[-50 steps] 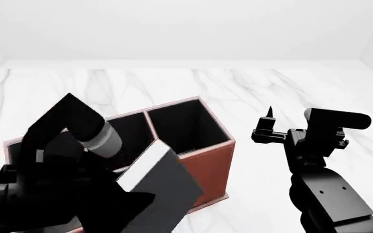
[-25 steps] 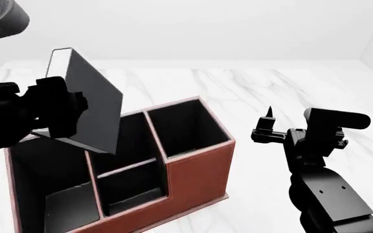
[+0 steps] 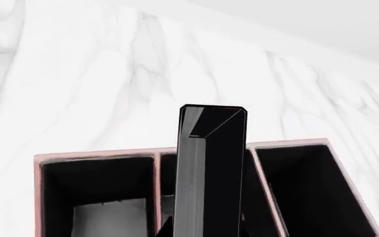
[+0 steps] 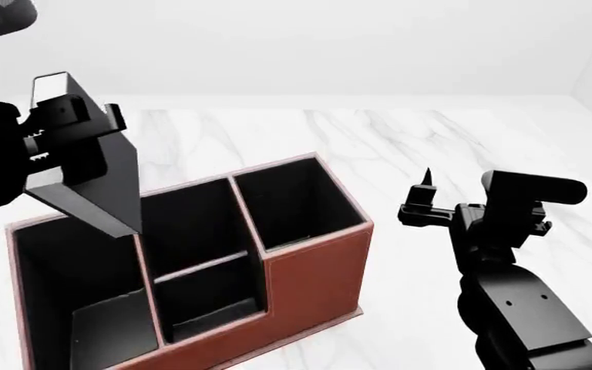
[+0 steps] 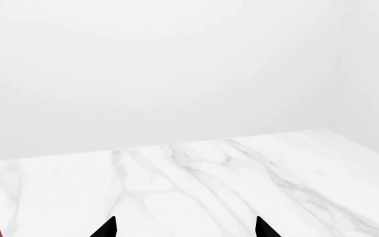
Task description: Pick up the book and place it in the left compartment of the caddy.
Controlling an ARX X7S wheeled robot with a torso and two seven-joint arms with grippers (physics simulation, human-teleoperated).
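So, biggest first: marble table (image 4: 399,139), white w/ grey veins, fills the view under everything. On it sits the caddy (image 4: 311,274), reddish-brown outside, black lining, pale edge trim, four slots. Left compartment (image 4: 75,285) is the long one running the caddy's full depth, w/ a grey patch showing at its floor; square slot (image 4: 296,204) is at the caddy's far right corner, two short slots (image 4: 198,254) between them.

Right arm (image 4: 523,308) stands off the caddy's right side, well apart from it. Right gripper (image 4: 427,202) hangs over bare table, jaws spread, nothing in them; wrist view shows two black tips (image 5: 110,228) w/ a wide gap.

Left gripper (image 4: 65,142) is above the caddy's left rear corner, clenched on the book (image 4: 95,181). Book is clear of the caddy, tilted, lower corner pointing down just above the wall between left compartment and the rear short slot. Left wrist view: book (image 3: 210,173) seen edge-on, over the caddy (image 3: 97,157) rim.
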